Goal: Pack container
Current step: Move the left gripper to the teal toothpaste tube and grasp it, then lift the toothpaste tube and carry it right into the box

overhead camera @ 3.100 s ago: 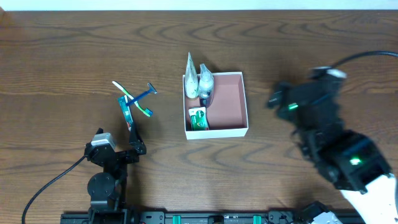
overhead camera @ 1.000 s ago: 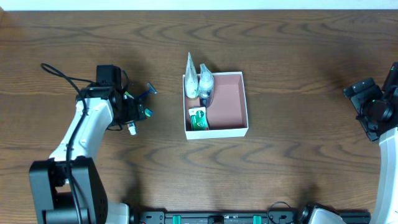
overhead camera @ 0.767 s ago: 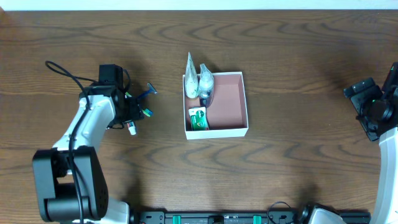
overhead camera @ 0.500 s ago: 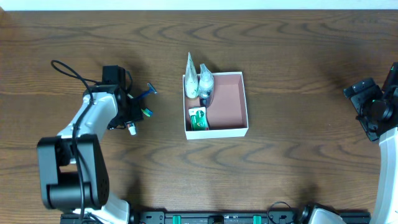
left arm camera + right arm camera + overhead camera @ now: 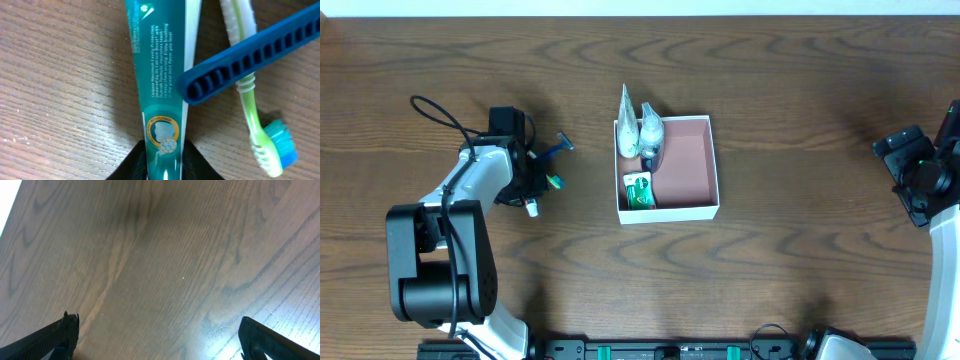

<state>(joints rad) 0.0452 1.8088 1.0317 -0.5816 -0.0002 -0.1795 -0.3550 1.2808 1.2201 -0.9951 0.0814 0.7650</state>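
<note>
The left pincer (image 5: 164, 162) is closed narrowly on a teal toothpaste tube (image 5: 162, 75), a finger against each side, the tube lying flat on the brown worktop (image 5: 800, 250). Beyond the fingers, a blue razor (image 5: 250, 50) lies across both the tube and a green toothbrush (image 5: 247, 100). The container (image 5: 715, 170) sits mid-worktop, well to the right of them; it holds a green packet (image 5: 639, 190) in its near-left corner and two pale pouches (image 5: 650, 130) at its far left. The right pincer (image 5: 157, 322) hangs wide apart, holding nothing, over bare wood at the right edge.
</note>
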